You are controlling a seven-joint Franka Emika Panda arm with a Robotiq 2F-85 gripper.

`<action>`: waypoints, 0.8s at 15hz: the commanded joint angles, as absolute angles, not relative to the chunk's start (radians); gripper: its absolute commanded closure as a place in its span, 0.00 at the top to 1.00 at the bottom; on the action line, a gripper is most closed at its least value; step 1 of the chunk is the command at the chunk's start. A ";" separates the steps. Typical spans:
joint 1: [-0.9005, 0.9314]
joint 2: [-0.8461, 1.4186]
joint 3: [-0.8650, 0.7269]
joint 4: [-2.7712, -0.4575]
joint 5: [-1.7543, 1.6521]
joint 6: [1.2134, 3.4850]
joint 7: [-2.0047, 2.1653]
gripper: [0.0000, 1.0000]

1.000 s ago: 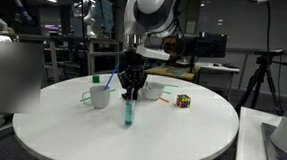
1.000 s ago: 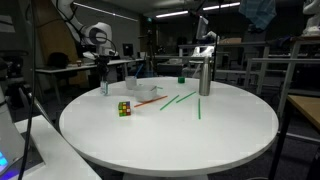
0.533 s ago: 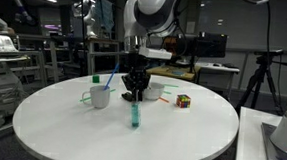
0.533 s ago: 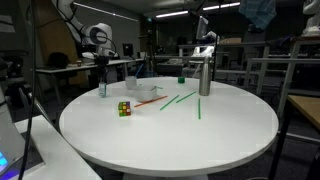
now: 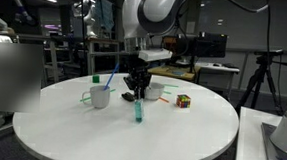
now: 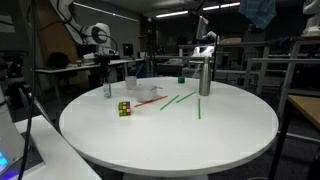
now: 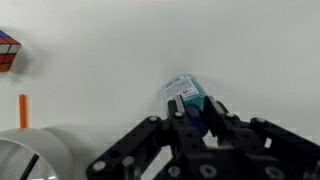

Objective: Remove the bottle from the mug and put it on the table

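Gripper (image 5: 137, 96) is pinching the bottle (image 5: 139, 111) by its top. The bottle is out of the mug (image 5: 100, 96), just right of it and low over the table (image 5: 180, 132); can't tell if it's touching. Lower straight, keep it upright, release only once the base sits flat. Mind the bowl (image 5: 154, 91) behind.

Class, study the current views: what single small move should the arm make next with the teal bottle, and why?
Probably ease the bottle straight down until its base rests on the table, before any release. The gripper holds it by the top, slightly tilted, out of the mug and beside it, over bare tabletop. Whether the base touches yet is unclear.
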State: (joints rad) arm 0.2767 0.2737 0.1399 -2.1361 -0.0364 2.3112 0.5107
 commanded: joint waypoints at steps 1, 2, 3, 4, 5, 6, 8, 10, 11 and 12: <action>0.294 0.246 0.124 -2.137 -0.082 2.291 0.564 0.07; 0.294 0.244 0.124 -2.140 -0.088 2.304 0.571 0.07; 0.294 0.243 0.123 -2.143 -0.093 2.317 0.579 0.07; 0.295 0.242 0.122 -2.147 -0.101 2.336 0.589 0.07; 0.296 0.241 0.120 -2.148 -0.110 2.349 0.600 0.07; 0.297 0.241 0.119 -2.150 -0.116 2.365 0.610 0.07; 0.299 0.243 0.116 -2.151 -0.134 2.392 0.630 0.07; 0.299 0.242 0.114 -2.152 -0.151 2.413 0.645 0.07; 0.299 0.242 0.113 -2.153 -0.154 2.424 0.650 0.07; 0.298 0.242 0.113 -2.155 -0.154 2.435 0.652 0.07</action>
State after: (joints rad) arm 0.2777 0.2726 0.1335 -2.1360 -0.1243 2.4079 0.6095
